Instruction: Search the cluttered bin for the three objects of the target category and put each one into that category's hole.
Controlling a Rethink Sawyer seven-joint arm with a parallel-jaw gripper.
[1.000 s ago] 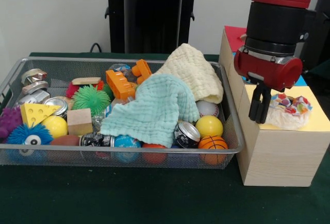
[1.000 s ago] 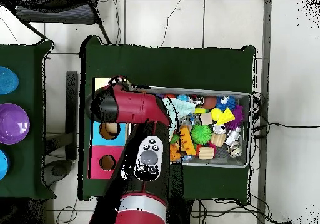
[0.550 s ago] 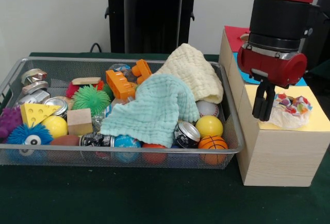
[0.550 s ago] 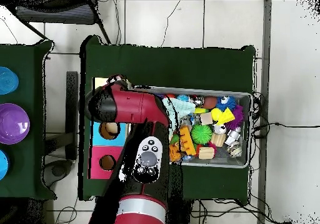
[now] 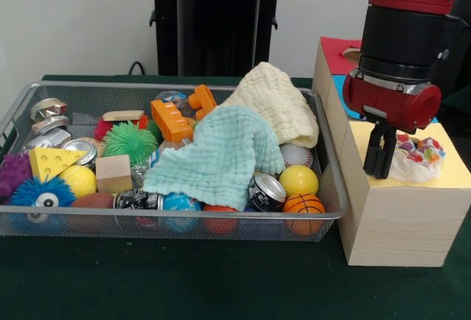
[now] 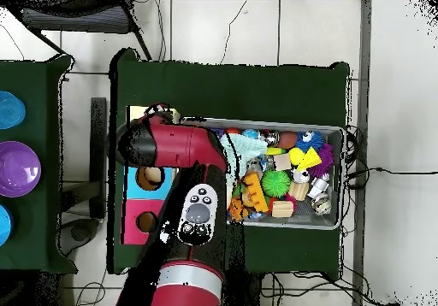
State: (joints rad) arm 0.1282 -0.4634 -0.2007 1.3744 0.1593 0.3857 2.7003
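The wire bin (image 6: 335,179) sits on the dark green table (image 6: 257,89), crowded with toys: a green spiky ball (image 6: 275,183), a yellow wedge (image 6: 306,158), an orange block toy (image 6: 251,193). The red arm (image 6: 181,144) crosses the bin's left end, its head over the sorting box (image 6: 136,226) just left of the bin. Two round holes (image 6: 150,179) show there.

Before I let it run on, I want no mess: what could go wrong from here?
The gripper hangs right beside the speckled cloth bunched on the box's yellow section; it looks unseated and might snag or slide off. Two cloths, teal and cream, cover part of the bin, possibly hiding targets.
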